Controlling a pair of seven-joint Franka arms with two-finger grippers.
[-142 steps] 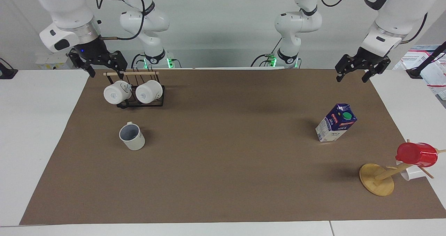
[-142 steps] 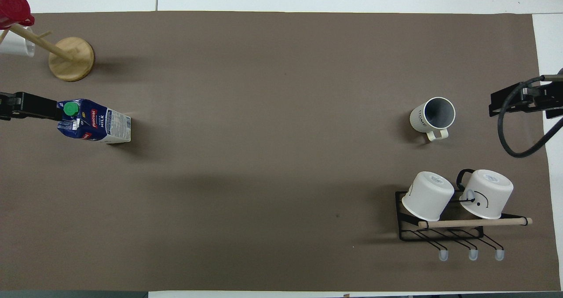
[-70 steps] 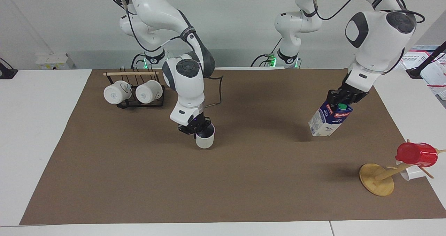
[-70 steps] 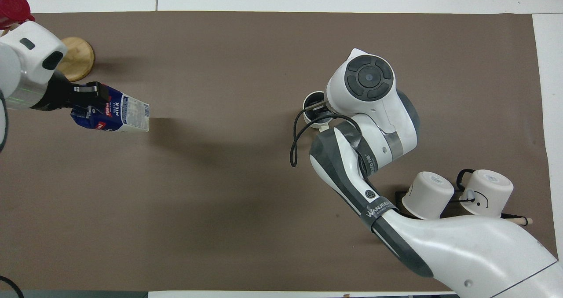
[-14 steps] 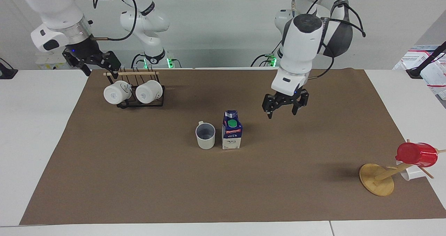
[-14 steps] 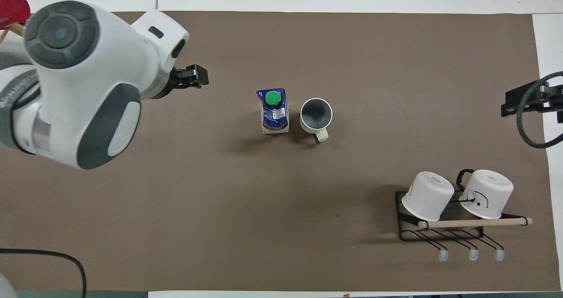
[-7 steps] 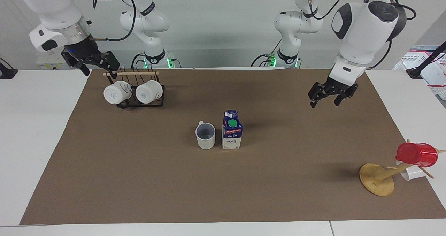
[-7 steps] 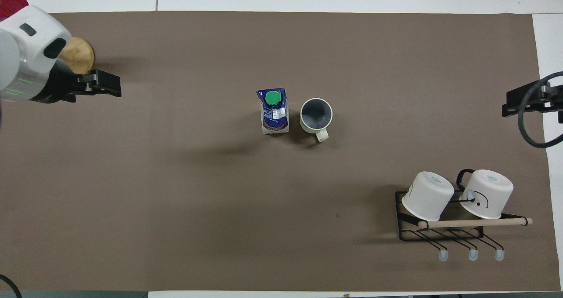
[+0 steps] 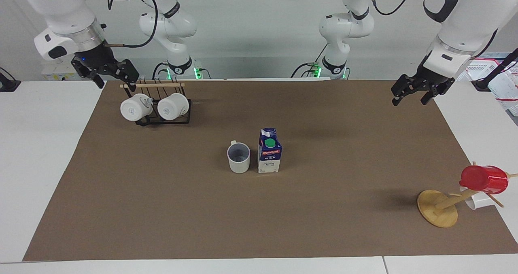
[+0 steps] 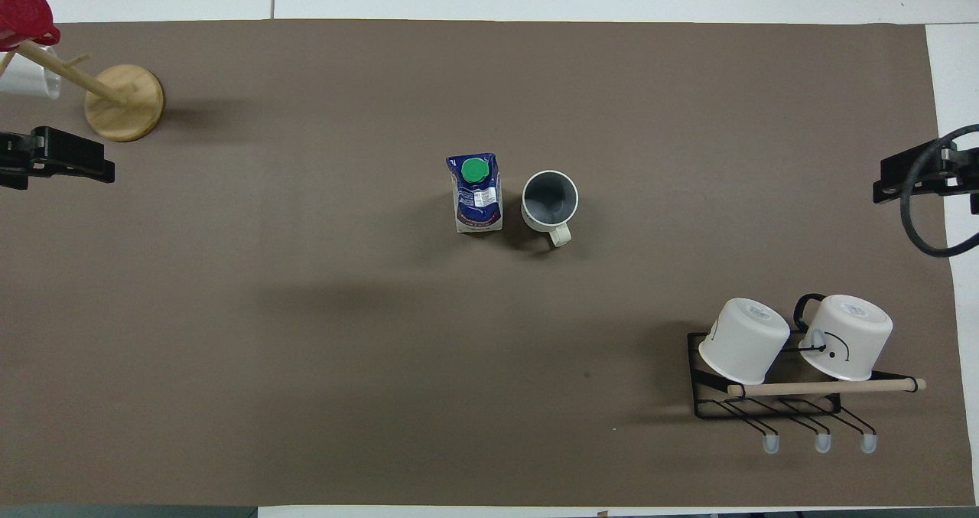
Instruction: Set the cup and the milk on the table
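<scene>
Cup (image 9: pixel 238 157) upright at mid-mat, handle toward the robots' edge. Milk (image 9: pixel 269 151) upright just beside it, on the left arm's side, narrow gap between. Both rest on the brown mat of the table (image 9: pixel 44 144). Left gripper (image 9: pixel 412 96) raised over the mat's left edge, fingers spread, empty. Right gripper (image 9: pixel 111 77) raised over the mat's right edge, fingers spread, empty.

Glossy white arm shells, dark grey joint caps, black looping cables, black hand (image 9: pixel 416 90) frames, green base lights
</scene>
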